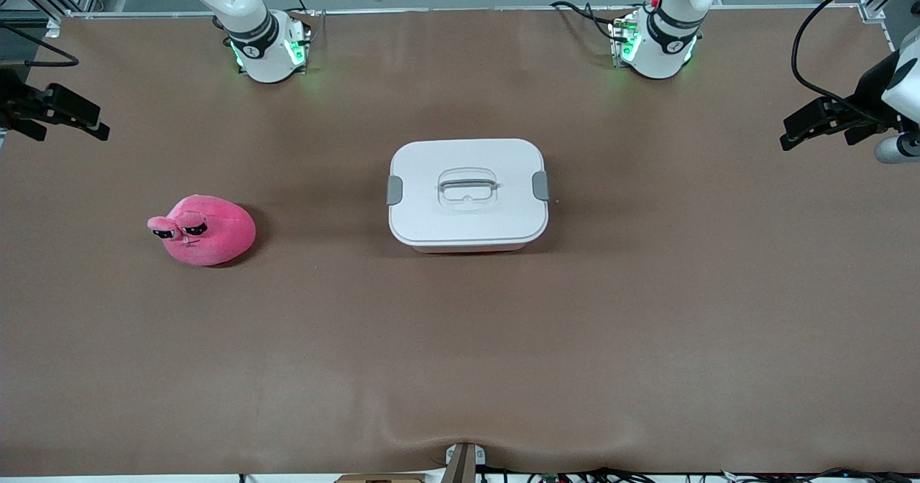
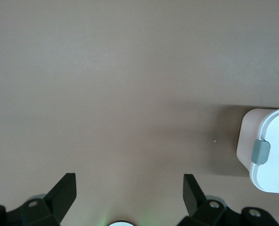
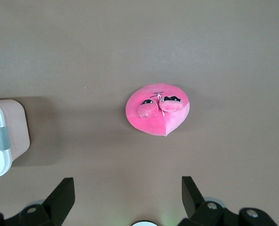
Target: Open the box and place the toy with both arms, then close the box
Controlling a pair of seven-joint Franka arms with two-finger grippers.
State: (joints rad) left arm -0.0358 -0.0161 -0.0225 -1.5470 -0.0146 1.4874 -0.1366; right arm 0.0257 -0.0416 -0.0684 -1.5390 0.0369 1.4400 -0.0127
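The front view shows a brown table [image 1: 460, 339] with the box [image 1: 468, 194] set near its middle, its white lid [image 1: 467, 163] seated and a grey clip [image 1: 540, 185] seen at each short end. The toy [image 1: 205, 229] is laid on the table well apart from the box, toward the right arm's end and slightly nearer to the camera, its eyes turned toward that end. The left gripper [image 1: 808, 125] is held in the air over the left arm's end of the table, its jaws spread with nothing between them. The right gripper [image 1: 68, 115] is held over the opposite end, its jaws likewise spread and empty. In the right wrist view, the toy [image 3: 157, 109] is seen below the fingers [image 3: 61, 197], untouched.
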